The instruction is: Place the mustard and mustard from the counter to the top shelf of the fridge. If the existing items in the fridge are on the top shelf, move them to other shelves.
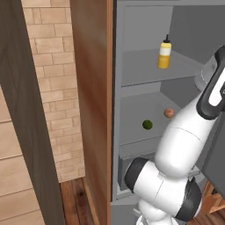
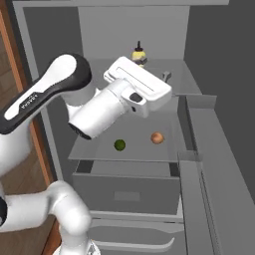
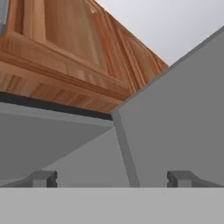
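Observation:
A yellow mustard (image 1: 165, 52) bottle with a dark pointed cap stands upright on the top shelf (image 1: 139, 72) of the open fridge (image 1: 115, 132). In the right base view the mustard (image 2: 139, 54) peeks out behind my white hand, which hovers well out in front of the fridge. My gripper (image 3: 113, 179) is open, tips wide apart with nothing between them. One shelf lower lie the existing items, a dark green ball (image 2: 120, 144) and an orange-brown ball (image 2: 157, 138), a little apart. The counter is out of view.
A wide grey drawer (image 2: 127, 191) sits under the lower shelf (image 2: 92, 152). The open fridge door (image 2: 209, 169) with its bins stands to the right. A tall wooden panel (image 1: 94, 88) flanks the fridge on the left, and wooden upper cabinets (image 3: 65, 48) hang above.

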Controlling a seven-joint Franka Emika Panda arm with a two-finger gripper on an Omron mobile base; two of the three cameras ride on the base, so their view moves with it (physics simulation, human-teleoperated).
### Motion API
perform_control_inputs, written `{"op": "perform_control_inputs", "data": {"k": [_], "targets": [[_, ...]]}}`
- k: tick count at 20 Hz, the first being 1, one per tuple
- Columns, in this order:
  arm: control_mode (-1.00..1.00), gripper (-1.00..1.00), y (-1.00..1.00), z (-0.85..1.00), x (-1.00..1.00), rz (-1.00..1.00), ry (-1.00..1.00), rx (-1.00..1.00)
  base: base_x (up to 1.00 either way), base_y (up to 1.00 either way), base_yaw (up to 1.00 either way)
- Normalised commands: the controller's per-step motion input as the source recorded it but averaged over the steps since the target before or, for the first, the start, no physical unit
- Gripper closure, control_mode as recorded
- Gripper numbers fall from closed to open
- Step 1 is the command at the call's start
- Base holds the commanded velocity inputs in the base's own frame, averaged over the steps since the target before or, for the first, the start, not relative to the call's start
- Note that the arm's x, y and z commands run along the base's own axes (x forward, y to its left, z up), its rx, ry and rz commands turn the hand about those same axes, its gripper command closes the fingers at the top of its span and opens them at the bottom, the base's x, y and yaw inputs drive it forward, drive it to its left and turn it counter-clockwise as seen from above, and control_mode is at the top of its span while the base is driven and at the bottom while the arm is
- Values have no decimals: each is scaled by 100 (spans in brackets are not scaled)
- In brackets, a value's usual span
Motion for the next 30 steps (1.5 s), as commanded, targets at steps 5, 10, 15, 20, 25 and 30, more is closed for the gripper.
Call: {"op": "perform_control_inputs", "data": {"k": [5, 10, 15, 20, 25, 30], "targets": [[-100, -100, 8, 4, -100, 0, 38, -1, 0, 0, 0], [-100, -100, 17, 0, -100, 0, 45, -8, 0, 0, 0], [-100, -100, 10, 15, -100, 2, 48, -5, 0, 0, 0], [-100, -100, 28, 52, -100, 5, 58, -10, 0, 0, 0], [-100, -100, 37, 72, -100, 10, 60, -15, 0, 0, 0], [-100, -100, 50, 82, -100, 13, 50, -13, 0, 0, 0]]}}
